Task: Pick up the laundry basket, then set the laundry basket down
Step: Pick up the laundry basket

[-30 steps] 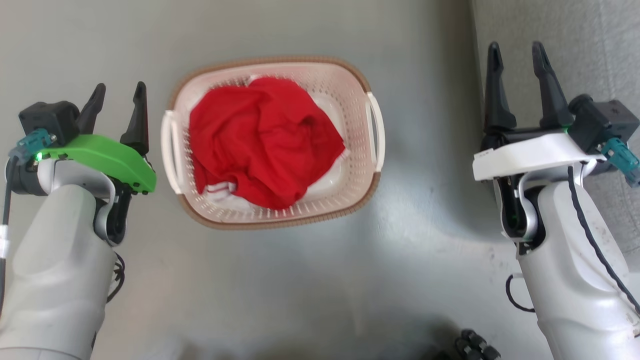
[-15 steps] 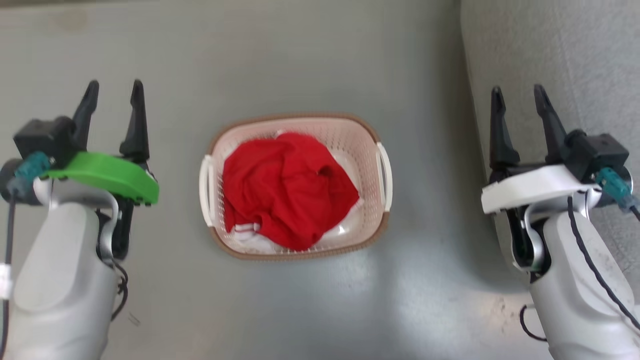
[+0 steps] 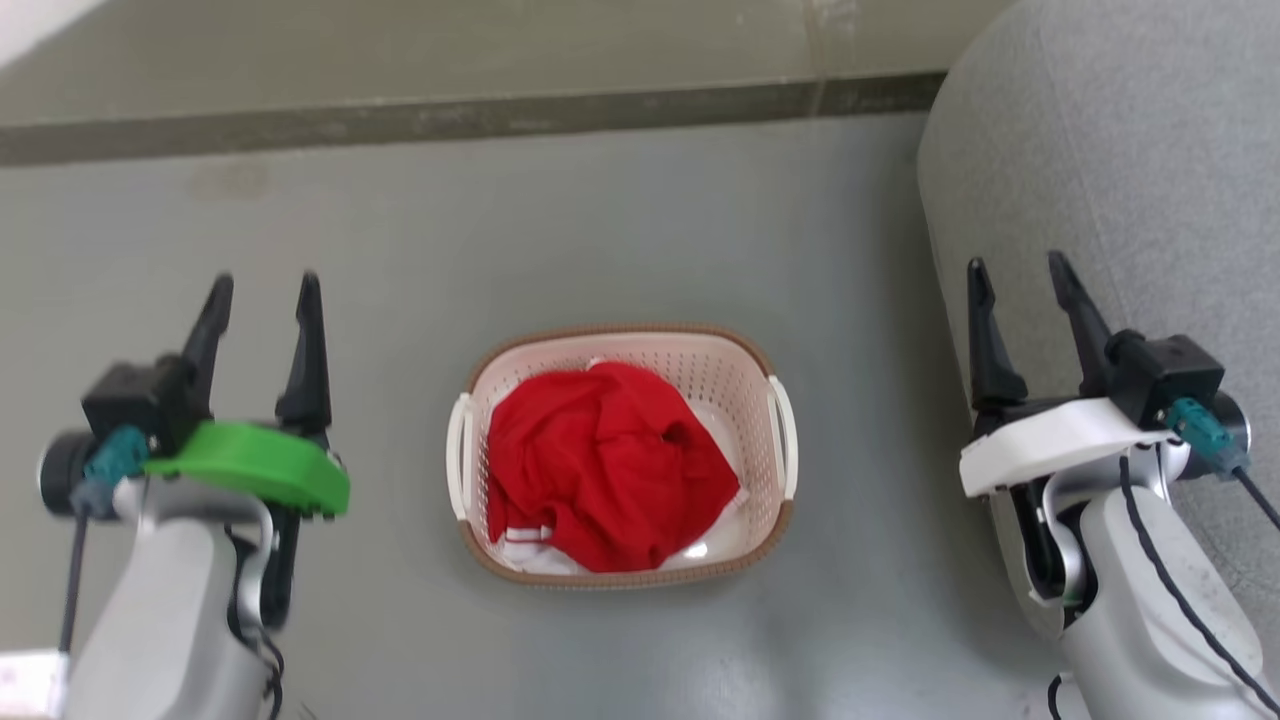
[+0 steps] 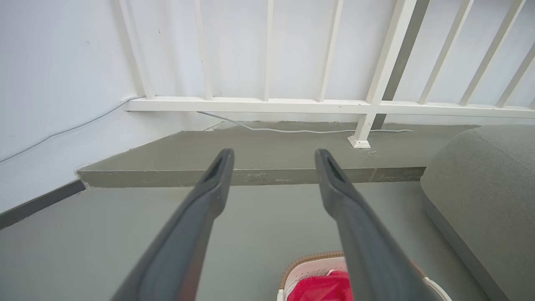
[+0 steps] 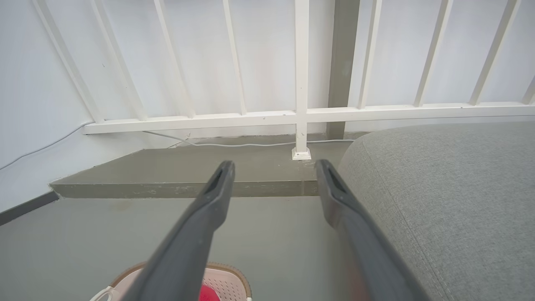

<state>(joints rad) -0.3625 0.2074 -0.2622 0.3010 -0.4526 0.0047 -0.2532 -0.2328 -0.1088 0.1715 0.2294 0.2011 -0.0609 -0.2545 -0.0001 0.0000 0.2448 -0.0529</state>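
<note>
Either side of basket [image 3: 700, 368], claws [image 3: 265, 280] [image 3: 1015, 262] splayed.

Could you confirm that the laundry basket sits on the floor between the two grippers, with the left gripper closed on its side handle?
Not quite. In the head view the left gripper is open and well clear of the handle, holding nothing. The laundry basket does sit on the floor between the left gripper and the right gripper.
</note>
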